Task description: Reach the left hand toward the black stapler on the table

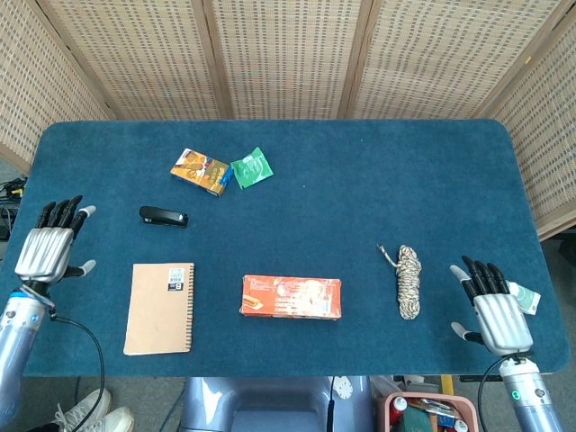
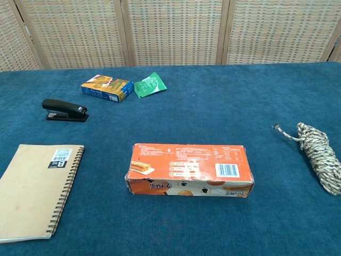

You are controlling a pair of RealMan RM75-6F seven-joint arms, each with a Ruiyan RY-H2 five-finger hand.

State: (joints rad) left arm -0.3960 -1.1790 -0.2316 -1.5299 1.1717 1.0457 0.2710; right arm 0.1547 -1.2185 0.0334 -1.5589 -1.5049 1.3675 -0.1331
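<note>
One black stapler [image 1: 163, 216] lies lengthwise left-to-right, near the empty, spread-fingered left hand [image 1: 54, 250].

Stapler [image 1: 163, 216] was located right of the left hand [image 1: 52, 248], slightly farther back. Notebook [image 1: 160, 307] was placed nearer, right of that hand. Snack box [image 1: 291, 297] was set between notebook and rope coil [image 1: 409, 281]; right hand [image 1: 491, 304] was positioned right of the coil.

One stapler [image 1: 163, 216], one notebook [image 1: 160, 308], one rope bundle [image 1: 409, 281]. Two boxes: orange [image 1: 291, 297] and small [image 1: 201, 171]. One green packet [image 1: 251, 167], two hands: left [image 1: 52, 250], right [image 1: 497, 311].
</note>
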